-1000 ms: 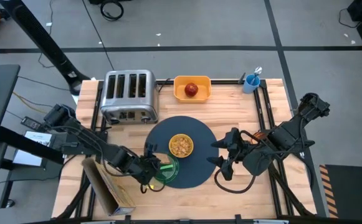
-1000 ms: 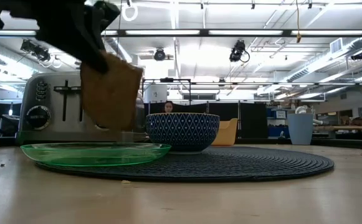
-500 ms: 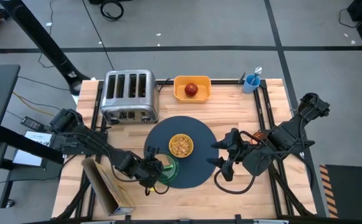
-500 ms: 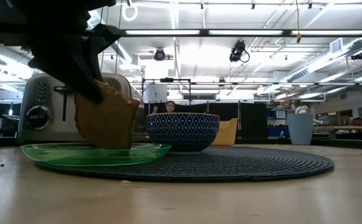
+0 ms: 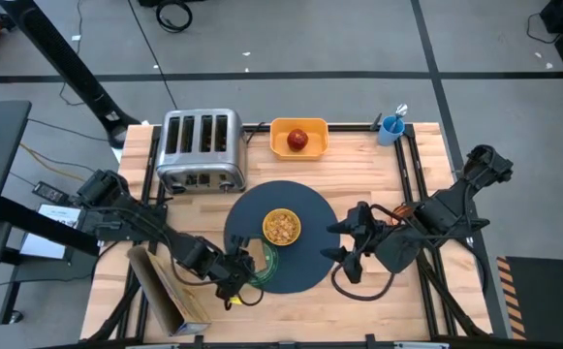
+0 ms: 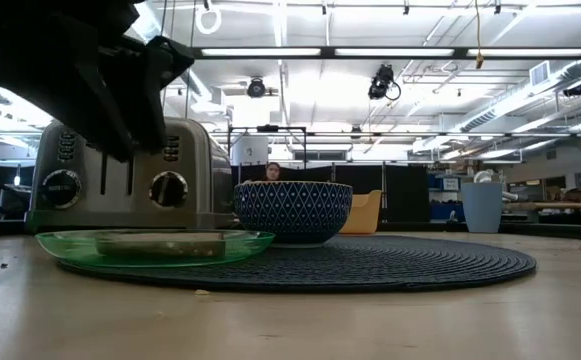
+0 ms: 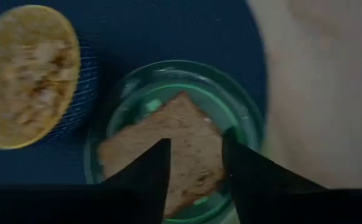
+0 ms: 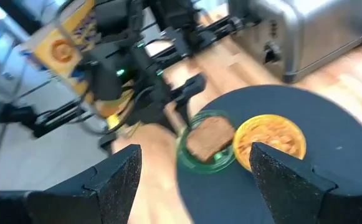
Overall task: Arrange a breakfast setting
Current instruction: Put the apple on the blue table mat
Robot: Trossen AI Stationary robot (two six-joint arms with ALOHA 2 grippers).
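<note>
Spreading across the middle of the bench point(image 5: 359, 165), the large dark blue-grey round mat point(image 5: 305, 208) carries the setting. Behind it, near the far left corner, stands the silver 4-slot toaster point(image 5: 201, 148); a yellow rectangular tub point(image 5: 299, 139) at the far edge holds the red apple point(image 5: 298, 140), and a blue cup point(image 5: 391, 127) sits near the far right corner. A cereal box point(image 5: 168, 291) lies at the near left corner. The small green plate point(image 7: 237, 106) rests on the mat's near left rim, just beside the small yellow bowl point(image 5: 281, 227), which is filled with cereal at the mat's centre. The brown toast slice point(image 7: 181, 146) lies flat on that plate. Directly above it hovers the left gripper point(image 7: 195, 158), its 2 fingers parted and holding nothing, clear of the toast. The right gripper point(image 8: 194, 177) waits beside the mat's right rim, jaws wide apart and empty.
</note>
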